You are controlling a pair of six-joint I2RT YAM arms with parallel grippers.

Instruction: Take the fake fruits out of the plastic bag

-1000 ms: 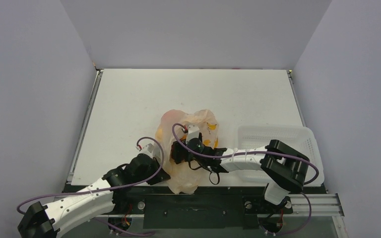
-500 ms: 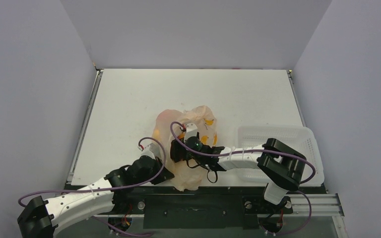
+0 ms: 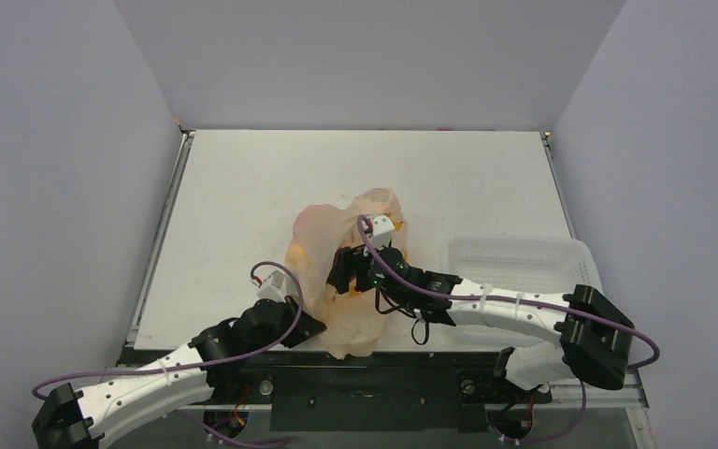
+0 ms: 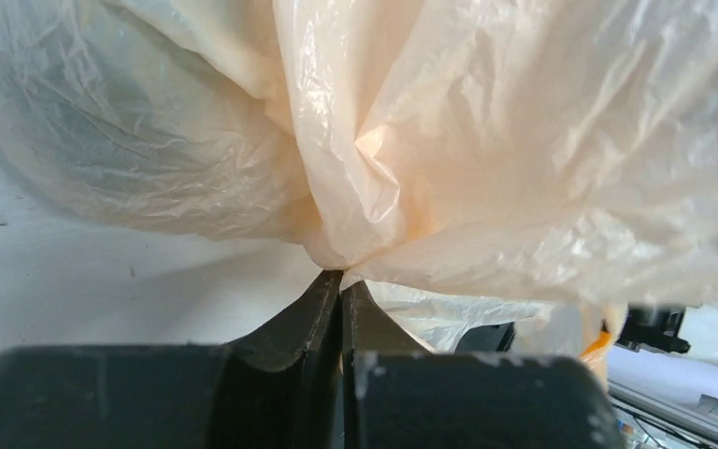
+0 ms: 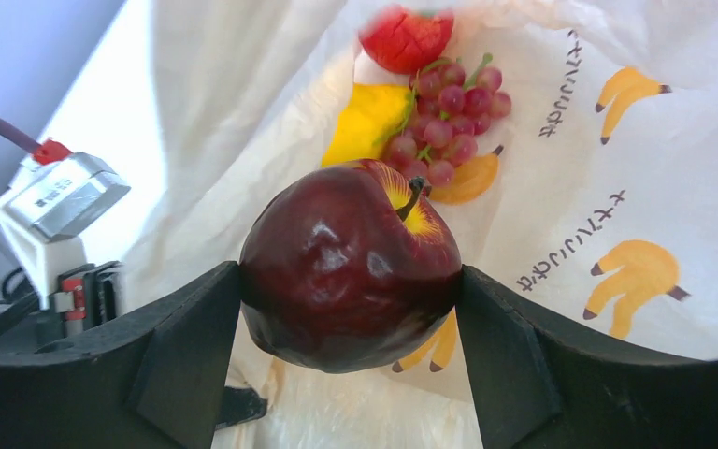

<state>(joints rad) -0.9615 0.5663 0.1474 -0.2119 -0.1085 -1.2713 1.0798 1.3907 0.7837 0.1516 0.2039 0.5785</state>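
The pale peach plastic bag printed with yellow bananas lies crumpled near the table's front middle. My left gripper is shut on a pinched fold of the bag at its left front side. My right gripper reaches into the bag's mouth and is shut on a dark maroon apple, held between both fingers above the bag's inner wall. Deeper in the bag lie a bunch of small red grapes, a yellow piece and a red fruit. The avocado shape is not visible.
A white perforated tray stands to the right of the bag, partly under my right arm. Bare white table stretches behind the bag. Grey walls close in the back and sides.
My right gripper has moved up inside the bag. The bag's top has lifted and shifted slightly. My left arm has pulled a little nearer.
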